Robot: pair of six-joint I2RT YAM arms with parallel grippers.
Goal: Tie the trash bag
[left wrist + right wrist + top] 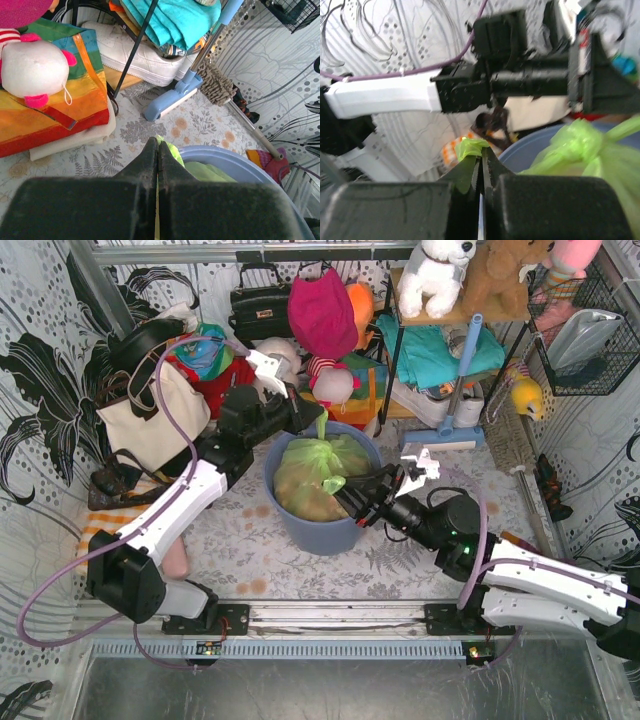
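Jaws of left gripper (pixel 312 418), at the bag's twelve o'clock, and right gripper (pixel 352 496), at four, pinch tails of the thin translucent light-green plastic trash bag (pixel 318 468); pull apart evenly, sparing the film.

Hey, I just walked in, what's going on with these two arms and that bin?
Two robot arms are tying the thin translucent light-green trash bag, which sits in the round blue-grey plastic bin. The left gripper is shut on one twisted end of the bag, the right gripper on another, and they stand apart across the bin. A bunched knot seems to sit between them.
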